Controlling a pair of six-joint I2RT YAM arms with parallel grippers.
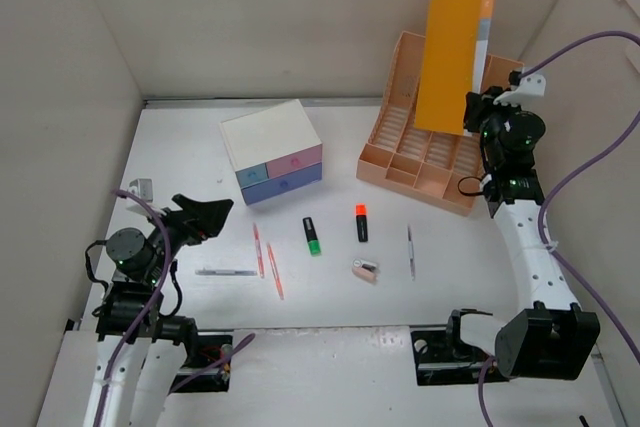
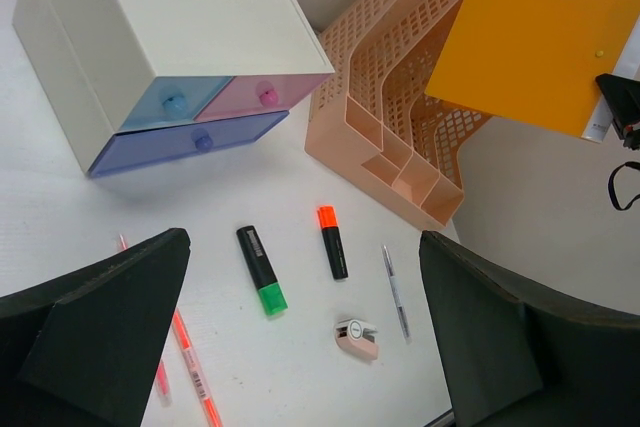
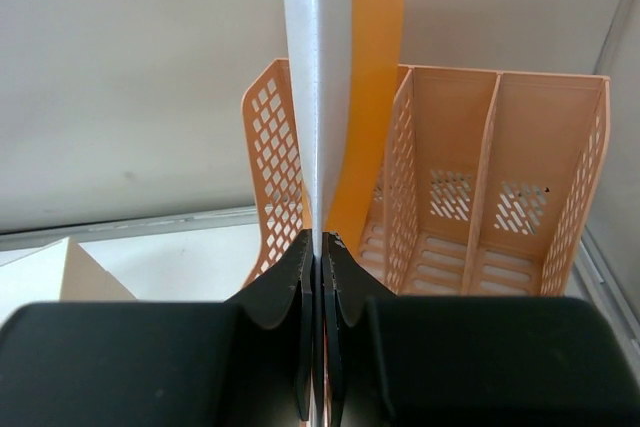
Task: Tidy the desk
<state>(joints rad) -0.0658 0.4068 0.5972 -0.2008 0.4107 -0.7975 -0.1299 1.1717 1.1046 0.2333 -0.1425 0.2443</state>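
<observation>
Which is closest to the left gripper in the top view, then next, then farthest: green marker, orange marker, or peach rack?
1. Green marker, in the middle, nearest the left gripper.
2. Orange marker, just right of it.
3. Peach rack, back right corner.

- At the back of the desk, left of centre: drawer box.
- Right of it: file rack, with the folder tilted above its left side.
- In front, left to right: first marker, second marker, pen.
</observation>
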